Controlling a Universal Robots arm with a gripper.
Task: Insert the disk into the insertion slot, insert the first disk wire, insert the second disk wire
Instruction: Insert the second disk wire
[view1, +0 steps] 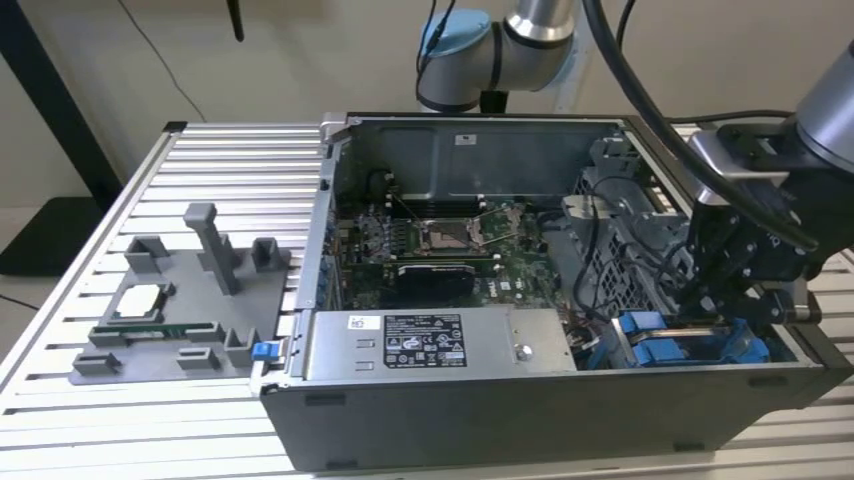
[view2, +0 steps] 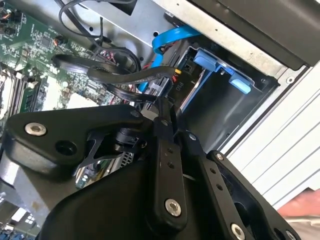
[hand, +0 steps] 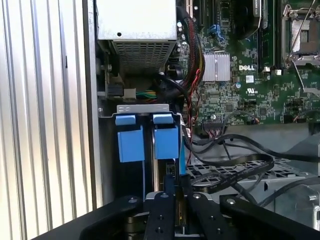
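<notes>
- Down in the corner of the open computer case (view1: 534, 420) at the exterior view's right, I see my pincer (view1: 714, 300) low inside the case, right above the drive cage.
- I judge the disk (hand: 166, 142) is already seated in the insertion slot (hand: 142, 108): in the first wrist view the blue carrier tabs stand side by side under the grey metal edge of the bay, and the carrier's long axis runs from that edge straight toward the pincer (hand: 175, 200).
- The pincer fingers (hand: 161, 210) look nearly together around something thin and dark with a yellowish part; I believe it is a wire connector, but I cannot tell it for sure.
- A blue flat cable (view2: 170, 37) and a bundle of black cables (view2: 115, 75) pass just beside the fingers, between them and the motherboard (hand: 240, 85).
- Room is tight: the case wall is close on one side, the power-supply box (hand: 137, 20) sits beyond the bay, and loose cables lie on the other side. Free space is mostly upward, out of the case.
- On the slatted worktop (view1: 80, 420), a grey fixture (view1: 187, 300) stands well apart.
</notes>
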